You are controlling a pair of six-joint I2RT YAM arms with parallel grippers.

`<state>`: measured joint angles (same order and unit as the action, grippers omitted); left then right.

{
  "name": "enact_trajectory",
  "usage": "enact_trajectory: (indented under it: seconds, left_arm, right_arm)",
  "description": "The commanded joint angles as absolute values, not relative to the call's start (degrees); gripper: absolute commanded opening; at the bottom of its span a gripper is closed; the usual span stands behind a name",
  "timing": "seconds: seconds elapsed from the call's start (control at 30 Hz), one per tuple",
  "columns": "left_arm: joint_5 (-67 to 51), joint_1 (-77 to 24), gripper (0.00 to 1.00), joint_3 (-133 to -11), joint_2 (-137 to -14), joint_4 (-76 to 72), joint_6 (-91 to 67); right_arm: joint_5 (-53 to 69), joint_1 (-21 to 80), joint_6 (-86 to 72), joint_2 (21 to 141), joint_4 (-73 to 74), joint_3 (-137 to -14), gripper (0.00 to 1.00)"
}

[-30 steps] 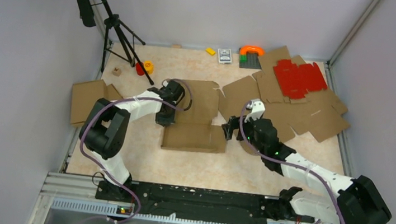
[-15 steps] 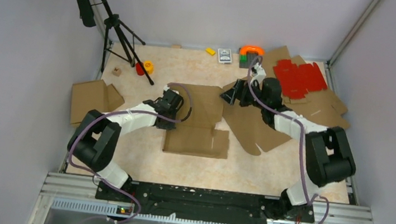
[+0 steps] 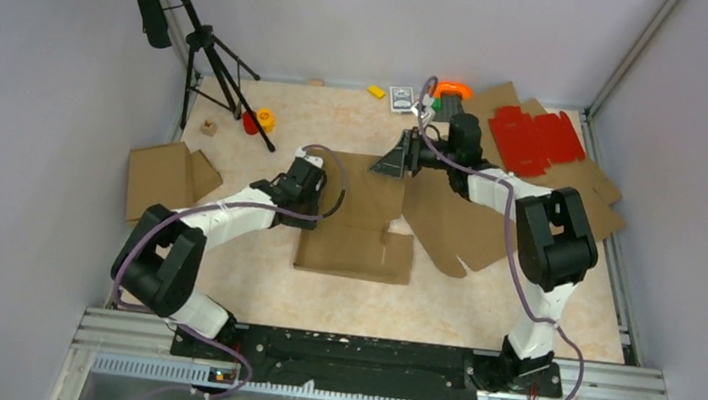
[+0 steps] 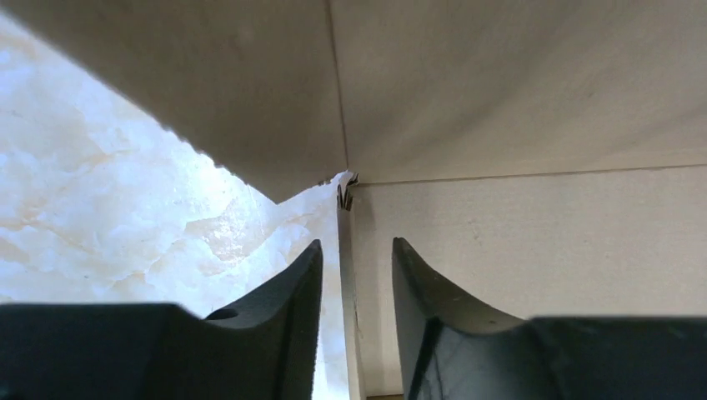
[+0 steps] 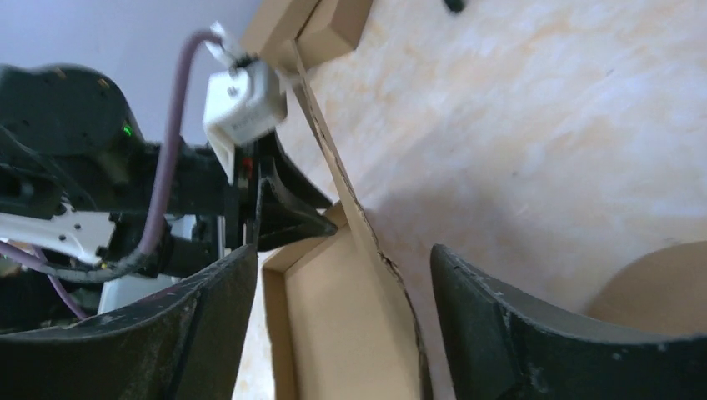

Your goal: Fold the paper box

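Walls of paper box (image 3: 354, 250) stand between jaws at table (image 3: 250, 284) centre.
Neither clamps: left gripper (image 4: 358, 243) narrowly apart, right gripper (image 5: 343, 254) wide; close squarely beside creases.

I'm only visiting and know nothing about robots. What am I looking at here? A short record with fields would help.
setting: two arms working on a table
work piece: paper box, brown, mid-table, partly folded with some walls raised
left gripper: open, fingers either side of a box edge
right gripper: open wide, straddling a raised box wall at the far side
nearby: red sheet on spare cardboard, far right; tripod, far left
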<state>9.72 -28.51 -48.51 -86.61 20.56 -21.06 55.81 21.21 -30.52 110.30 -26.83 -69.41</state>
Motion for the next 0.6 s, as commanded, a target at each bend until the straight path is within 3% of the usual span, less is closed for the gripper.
enact_trajectory:
  seconds: [0.0,0.13,0.37,0.57]
  left_arm:
    - [8.5,-28.7,0.41,-49.6,-82.9,19.9,-22.0]
    - [8.1,-28.7,0.46,-50.8,-80.6,23.8,-23.2]
    - [7.9,-28.7,0.5,-51.9,-74.6,35.8,-28.5]
    - [5.2,-28.7,0.47,-49.4,-71.4,43.2,-33.7]
  right_arm:
    - [56.4,25.1,-17.3,107.8,-15.4,-72.0,0.67]
    - [55.6,25.4,-15.9,107.3,-13.3,-71.6,0.49]
    - [53.7,25.4,-14.2,103.1,-12.9,-69.6,0.42]
    - [52.0,25.6,-12.9,99.1,-13.8,-66.8,0.24]
